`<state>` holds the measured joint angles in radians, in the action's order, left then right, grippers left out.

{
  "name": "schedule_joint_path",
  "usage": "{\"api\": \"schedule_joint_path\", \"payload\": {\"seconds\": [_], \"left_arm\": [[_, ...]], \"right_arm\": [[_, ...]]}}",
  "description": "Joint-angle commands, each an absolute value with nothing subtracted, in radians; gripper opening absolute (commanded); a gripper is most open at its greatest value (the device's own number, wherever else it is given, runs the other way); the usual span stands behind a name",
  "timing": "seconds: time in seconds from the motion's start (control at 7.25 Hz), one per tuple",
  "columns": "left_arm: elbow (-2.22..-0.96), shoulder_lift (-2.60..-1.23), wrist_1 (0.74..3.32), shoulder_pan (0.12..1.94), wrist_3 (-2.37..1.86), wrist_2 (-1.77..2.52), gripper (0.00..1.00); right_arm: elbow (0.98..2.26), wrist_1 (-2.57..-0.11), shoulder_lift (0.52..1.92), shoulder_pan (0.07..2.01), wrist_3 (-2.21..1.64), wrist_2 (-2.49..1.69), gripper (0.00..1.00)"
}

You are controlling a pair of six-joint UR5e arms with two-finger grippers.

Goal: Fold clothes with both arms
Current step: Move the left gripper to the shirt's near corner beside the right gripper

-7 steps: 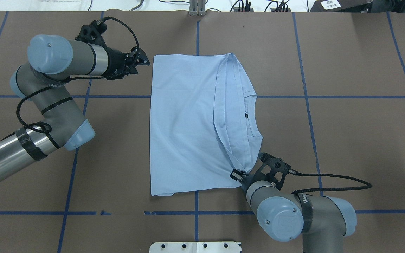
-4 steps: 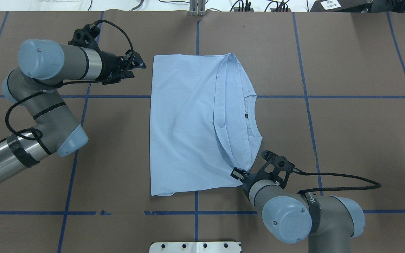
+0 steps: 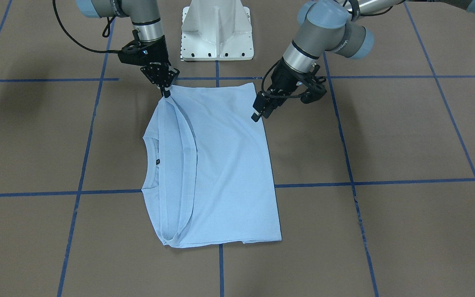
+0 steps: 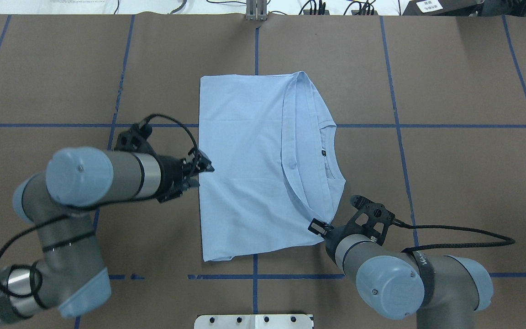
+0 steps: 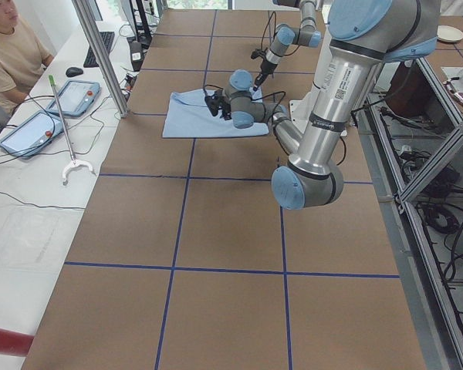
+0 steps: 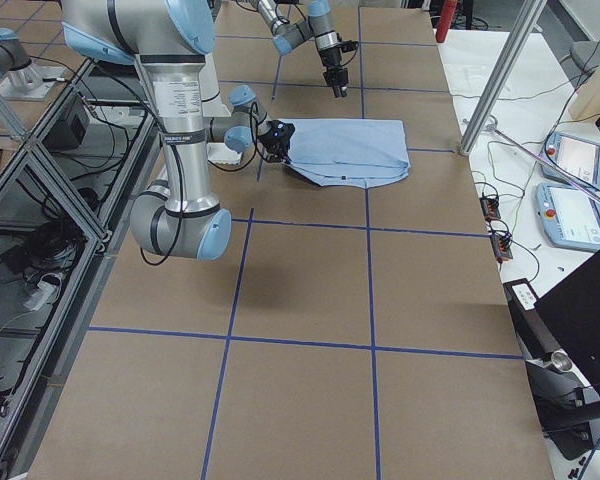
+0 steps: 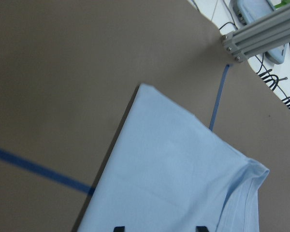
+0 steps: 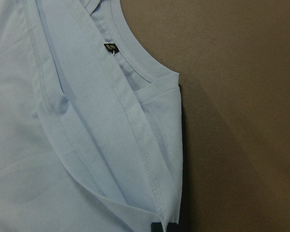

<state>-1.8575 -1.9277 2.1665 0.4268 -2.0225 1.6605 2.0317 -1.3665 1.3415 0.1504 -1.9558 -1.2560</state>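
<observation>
The right gripper (image 4: pixel 316 225) was clamped on the near right corner of the shirt (image 4: pixel 244 151), which lay folded flat at the middle of the table (image 4: pixel 450 173). Farther out, the left gripper (image 4: pixel 206 167) sat at the shirt's opposite edge, jaws spread, gripping nothing.
</observation>
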Motion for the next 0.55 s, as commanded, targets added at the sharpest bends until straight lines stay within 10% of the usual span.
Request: {"api": "schedule_joint_path", "payload": {"seconds": [0.0,0.41], "left_arm": [[-1.904,-1.881,2.078,0.264,-2.103,1.549,0.57],[-1.893,-1.884,2.057,0.215,-2.128,1.549,0.57]], "right_arm": [[2.037,-1.367,1.356,0.149,-1.956,-1.258,0.00],[2.036,-1.367,1.356,0.147,-1.956,-1.256,0.00]]}}
